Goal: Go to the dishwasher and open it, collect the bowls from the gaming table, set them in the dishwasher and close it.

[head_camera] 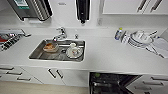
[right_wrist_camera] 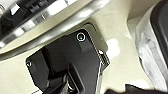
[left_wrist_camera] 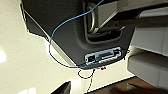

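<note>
White counter (head_camera: 105, 55); dishwasher (head_camera: 110, 83) apparently open below.

Pretty clearly a kitchen, office-pantry style: long white counter (head_camera: 105, 56) with a steel sink (head_camera: 58, 50) and tap (head_camera: 60, 34), dirty dishes in it, stacked plates (head_camera: 140, 38), white cabinet doors (head_camera: 56, 75), and the dishwasher (head_camera: 110, 83) open underneath.

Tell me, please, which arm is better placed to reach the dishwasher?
Likely the right: the dishwasher, its dark racks exposed, sits below the counter right of the sink, on that arm's side.
</note>
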You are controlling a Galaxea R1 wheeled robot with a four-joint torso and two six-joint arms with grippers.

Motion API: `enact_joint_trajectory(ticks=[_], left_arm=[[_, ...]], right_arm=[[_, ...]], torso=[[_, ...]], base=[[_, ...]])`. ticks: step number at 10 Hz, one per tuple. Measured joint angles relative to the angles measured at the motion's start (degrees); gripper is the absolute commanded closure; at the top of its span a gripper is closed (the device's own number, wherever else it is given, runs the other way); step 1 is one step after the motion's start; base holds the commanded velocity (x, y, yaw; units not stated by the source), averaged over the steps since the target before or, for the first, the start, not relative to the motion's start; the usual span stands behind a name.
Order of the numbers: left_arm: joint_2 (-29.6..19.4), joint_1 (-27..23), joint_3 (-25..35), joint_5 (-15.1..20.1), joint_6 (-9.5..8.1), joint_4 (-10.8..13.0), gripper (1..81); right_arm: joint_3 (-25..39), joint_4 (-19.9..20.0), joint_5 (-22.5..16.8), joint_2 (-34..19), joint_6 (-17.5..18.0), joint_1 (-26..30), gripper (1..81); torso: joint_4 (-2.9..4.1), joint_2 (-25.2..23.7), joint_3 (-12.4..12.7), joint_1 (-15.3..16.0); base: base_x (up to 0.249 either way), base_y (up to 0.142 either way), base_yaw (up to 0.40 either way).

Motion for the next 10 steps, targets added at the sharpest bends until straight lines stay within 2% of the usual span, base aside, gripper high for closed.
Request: enact_joint_trajectory(ticks=[3, 6, 10], left_arm=[[0.00, 0.02, 0.00, 0.02, -0.01, 0.00, 1.0], [0.00, 0.02, 0.00, 0.05, 0.00, 0.00, 1.0], [0.12, 0.24, -0.77, 0.09, 0.00, 0.00, 1.0]], right_arm=[[-6.45, -1.74, 5.77, 4.01, -0.74, -8.72, 1.0], [-14.06, -3.45, 10.83, 12.63, -0.99, -13.73, 1.0], [-21.14, -4.91, 13.67, 20.59, -1.02, -17.85, 1.0]], torso=[[0.00, -1.75, 0.02, 1.05], [0.00, -7.67, 0.05, 4.70], [0.00, -15.65, 0.09, 9.66]], base=[[0.000, 0.000, 0.000], [0.000, 0.000, 0.000], [0.000, 0.000, 0.000]])
